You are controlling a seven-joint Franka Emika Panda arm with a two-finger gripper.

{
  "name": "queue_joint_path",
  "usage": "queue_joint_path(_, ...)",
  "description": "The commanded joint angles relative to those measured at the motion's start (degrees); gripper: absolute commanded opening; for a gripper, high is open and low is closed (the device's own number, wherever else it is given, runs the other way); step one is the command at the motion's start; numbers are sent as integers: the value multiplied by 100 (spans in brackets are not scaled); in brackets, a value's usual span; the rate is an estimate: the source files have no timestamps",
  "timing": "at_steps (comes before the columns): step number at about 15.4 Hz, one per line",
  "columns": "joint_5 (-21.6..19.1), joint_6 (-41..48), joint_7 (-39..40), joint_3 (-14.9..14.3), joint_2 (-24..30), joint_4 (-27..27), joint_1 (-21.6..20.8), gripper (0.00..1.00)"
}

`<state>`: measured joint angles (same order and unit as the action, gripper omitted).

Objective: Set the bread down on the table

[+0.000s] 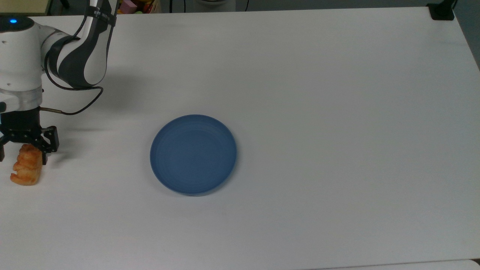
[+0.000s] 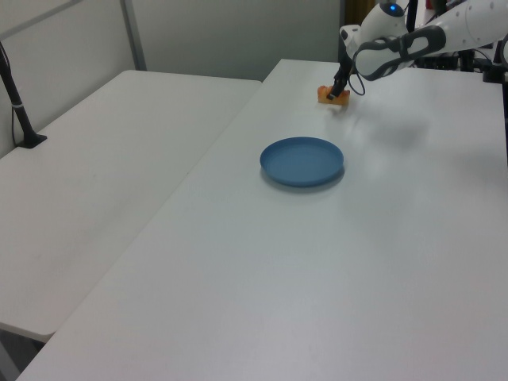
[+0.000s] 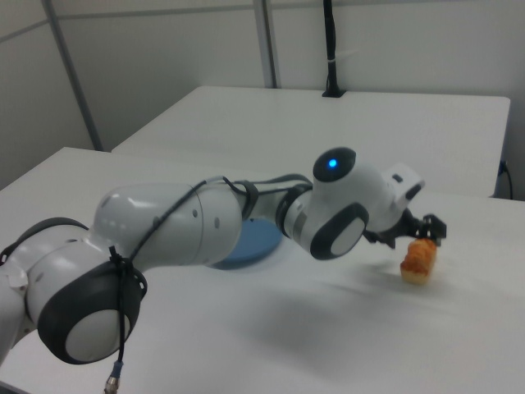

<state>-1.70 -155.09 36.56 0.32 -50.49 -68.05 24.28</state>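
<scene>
With the bread (image 1: pixel 26 169) set on the desk (image 1: pixel 318 93) well apart from the blue plate (image 1: pixel 193 154) and the gripper (image 1: pixel 23 147) fingers spread wide around its upper end, a careless retreat could clip and roll it.

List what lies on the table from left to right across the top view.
The bread, lying on the table at the top view's far left under the open hand → the blue plate near the middle → the black mount at the far right corner.
</scene>
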Motion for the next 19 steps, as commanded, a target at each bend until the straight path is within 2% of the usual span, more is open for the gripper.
queue_joint_path(1, -111, 48, -306, 12, 1064, -768, -125, 100)
queue_joint_path(2, -129, 588, -411, 3, 1572, -1102, -195, 100)
queue_joint_path(5, -181, 2406, -1008, 12, 2514, -1228, -274, 100)
queue_joint_path(7, -234, 3663, -1884, 3, 3051, -1228, -467, 100)
queue_joint_path(8, -234, 4470, -2576, 3, 3436, -1237, -538, 100)
queue_joint_path(10, -208, 5353, -3161, 3, 3947, -1368, -827, 100)
queue_joint_path(15, -357, 6595, -3769, 3, 5179, -2027, -1591, 100)
queue_joint_path(19, -349, 6588, -3928, -75, 5497, -2414, -2592, 100)
